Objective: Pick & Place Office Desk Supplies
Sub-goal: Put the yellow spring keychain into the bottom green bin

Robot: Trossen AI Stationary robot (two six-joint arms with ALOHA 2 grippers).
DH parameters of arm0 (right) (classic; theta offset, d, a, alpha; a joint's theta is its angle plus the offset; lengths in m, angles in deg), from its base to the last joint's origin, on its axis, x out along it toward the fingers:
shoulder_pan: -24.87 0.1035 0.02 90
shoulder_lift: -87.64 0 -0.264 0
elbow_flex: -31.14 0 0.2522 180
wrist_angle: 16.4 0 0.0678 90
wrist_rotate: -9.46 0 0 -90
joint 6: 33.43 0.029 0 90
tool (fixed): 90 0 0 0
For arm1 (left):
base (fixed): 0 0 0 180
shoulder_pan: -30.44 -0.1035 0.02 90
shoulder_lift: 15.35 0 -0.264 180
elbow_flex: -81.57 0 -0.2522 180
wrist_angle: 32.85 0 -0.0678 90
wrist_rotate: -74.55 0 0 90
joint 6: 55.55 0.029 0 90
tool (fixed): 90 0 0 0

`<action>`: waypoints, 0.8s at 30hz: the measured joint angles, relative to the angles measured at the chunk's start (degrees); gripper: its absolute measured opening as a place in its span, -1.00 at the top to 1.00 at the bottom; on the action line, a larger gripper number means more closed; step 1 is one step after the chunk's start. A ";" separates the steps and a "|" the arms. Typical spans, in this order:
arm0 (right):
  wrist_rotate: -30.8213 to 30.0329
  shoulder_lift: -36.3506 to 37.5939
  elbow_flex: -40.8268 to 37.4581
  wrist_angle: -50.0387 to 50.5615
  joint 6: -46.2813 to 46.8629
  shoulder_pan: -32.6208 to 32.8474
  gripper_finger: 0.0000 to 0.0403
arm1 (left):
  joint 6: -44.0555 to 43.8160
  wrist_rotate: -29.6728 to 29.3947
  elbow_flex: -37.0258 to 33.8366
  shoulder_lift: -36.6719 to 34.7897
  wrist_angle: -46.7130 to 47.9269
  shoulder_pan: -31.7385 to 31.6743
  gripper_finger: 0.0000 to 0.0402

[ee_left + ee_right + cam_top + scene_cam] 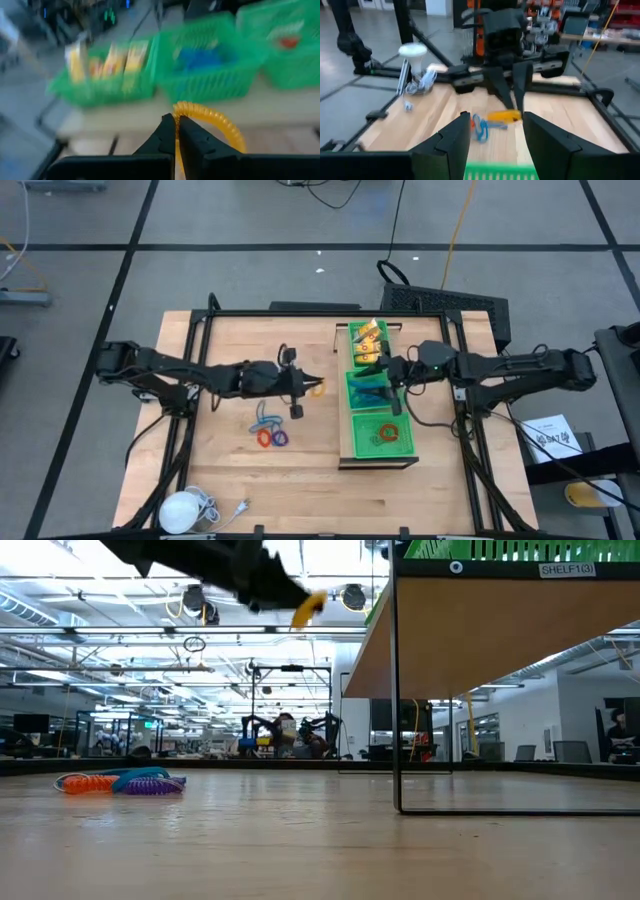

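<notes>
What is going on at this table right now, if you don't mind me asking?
The left gripper is shut on a yellow ring and holds it up off the table, facing the green mesh tray on its raised shelf. The right gripper hangs open over the tray's middle compartment, holding nothing. Yellow packets, blue clips and a red ring already sit in the tray's three compartments. Red, purple and blue rings lie on the table.

Robotics lab hall: wooden bench [300,470] in a black frame, grey tiled floor [200,270], strip-lit ceiling, further robot rigs [285,732] behind.
</notes>
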 joint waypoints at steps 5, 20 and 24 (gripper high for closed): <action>0.14 -4.19 0.02 -7.72 0.90 0.04 0.15 | 4.35 0.75 0.00 -0.07 -8.38 1.19 0.90; 0.24 -14.87 0.02 -25.15 7.99 0.02 0.15 | 17.41 -0.60 0.04 0.04 -22.89 1.00 0.91; 1.55 -17.89 0.02 -32.41 8.60 0.02 0.15 | 16.76 -0.58 0.04 0.04 -22.37 0.69 0.96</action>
